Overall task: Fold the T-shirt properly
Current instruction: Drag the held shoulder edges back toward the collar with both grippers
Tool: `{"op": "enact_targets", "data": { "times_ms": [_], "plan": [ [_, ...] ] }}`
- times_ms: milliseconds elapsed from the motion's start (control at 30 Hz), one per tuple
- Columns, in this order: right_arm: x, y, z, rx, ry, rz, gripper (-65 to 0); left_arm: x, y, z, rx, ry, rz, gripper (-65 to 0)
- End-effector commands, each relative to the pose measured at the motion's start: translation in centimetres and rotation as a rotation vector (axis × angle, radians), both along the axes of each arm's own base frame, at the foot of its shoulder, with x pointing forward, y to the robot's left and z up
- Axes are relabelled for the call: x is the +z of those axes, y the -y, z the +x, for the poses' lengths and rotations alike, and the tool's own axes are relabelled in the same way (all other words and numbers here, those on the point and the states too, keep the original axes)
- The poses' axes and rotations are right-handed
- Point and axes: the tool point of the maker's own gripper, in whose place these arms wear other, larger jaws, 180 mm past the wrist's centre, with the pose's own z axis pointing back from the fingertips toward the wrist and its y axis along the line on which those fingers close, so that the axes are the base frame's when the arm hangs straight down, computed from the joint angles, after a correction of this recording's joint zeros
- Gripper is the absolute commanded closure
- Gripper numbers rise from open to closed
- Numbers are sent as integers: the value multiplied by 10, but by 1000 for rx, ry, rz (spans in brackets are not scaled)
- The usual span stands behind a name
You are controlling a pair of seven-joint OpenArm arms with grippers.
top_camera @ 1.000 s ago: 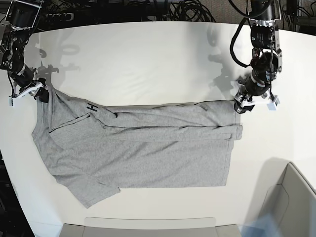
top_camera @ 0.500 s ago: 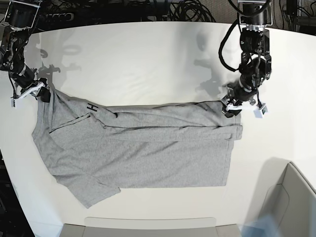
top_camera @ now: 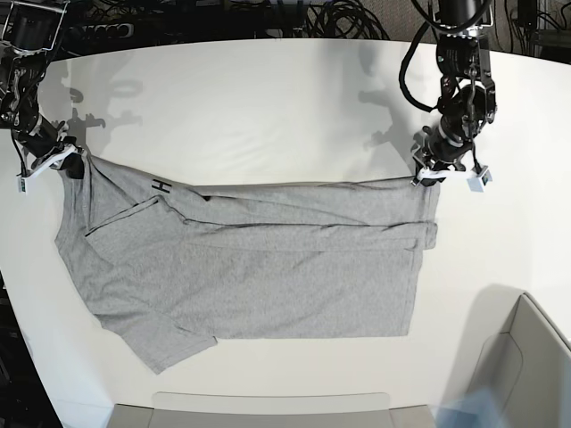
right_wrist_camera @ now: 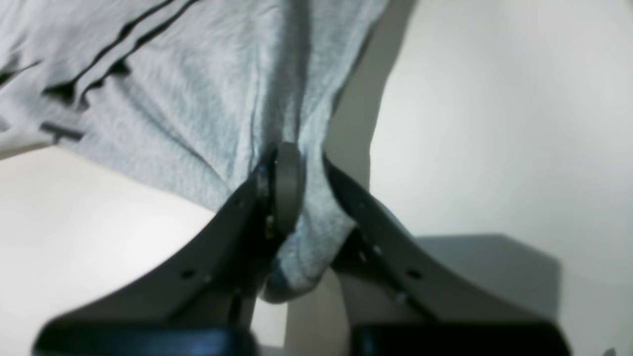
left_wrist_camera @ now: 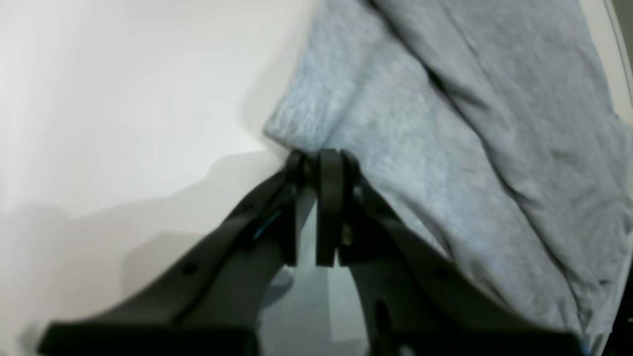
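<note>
Both wrist views are blurring. The right gripper (right_wrist_camera: 292,173) is hiding the T-shirt (right_wrist_camera: 198,109) fabric between its fingers; lettering beyond it is running off-frame, unreadable.

The heather-grey T-shirt (top_camera: 250,267) lies spread sideways on the white bench (top_camera: 268,107), its top edge folded over into a long band. Black lettering shows near its upper corner. 1 short sleeve juts out at the lower corner; both top corners are lifted taut.
</note>
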Motion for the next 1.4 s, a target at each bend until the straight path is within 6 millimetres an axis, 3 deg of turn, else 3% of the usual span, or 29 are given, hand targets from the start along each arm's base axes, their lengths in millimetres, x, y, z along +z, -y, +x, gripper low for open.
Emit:
{"op": "enact_targets", "data": {
  "times_ms": [0, 100, 233, 433, 533, 633, 667, 767, 1033, 1167, 1233, 1367],
  "plan": [
    [12, 21, 0, -9, 5, -52, 0, 11, -4, 5, -1, 29, 19, -50],
    [12, 26, -10, 2, -14, -75, 0, 11, -1, 2, -21, 17, 10, -50],
    [10, 18, -24, 36, -28, -90, 0, 5, 0, -6, -24, -6, 8, -50],
    [6, 15, -28, 36, -36, -84, 0, 5, -1, -8, -20, -3, 13, -57],
    [6, 15, -28, 35, -35, -82, 0, 6, -1, -7, -11, 2, 8, -153],
    [5, 14, -28, 37, -38, -79, 0, 19, -2, -4, 2, 50, 30, -299],
    [3, 12, -29, 37, -41, -76, 0, 24, -2, -2, 4, 70, 39, -311],
    [1, 9, -29, 35, -41, -67, 0, 34, 0, 0, -4, 97, 42, -306],
    [1, 7, -29, 42, -42, -67, 0, 22, 11, -2, -16, 65, 9, -306],
    [1, 6, -29, 42, -42, -65, 0, 14, 13, 7, -19, 49, -5, -307],
    [0, 7, -29, 42, -43, -65, 0, 4, 21, 10, -35, 28, -12, -307],
    [0, 6, -30, 43, -45, -65, 0, 5, 37, 16, -78, 35, -19, -306]
  ]
}}
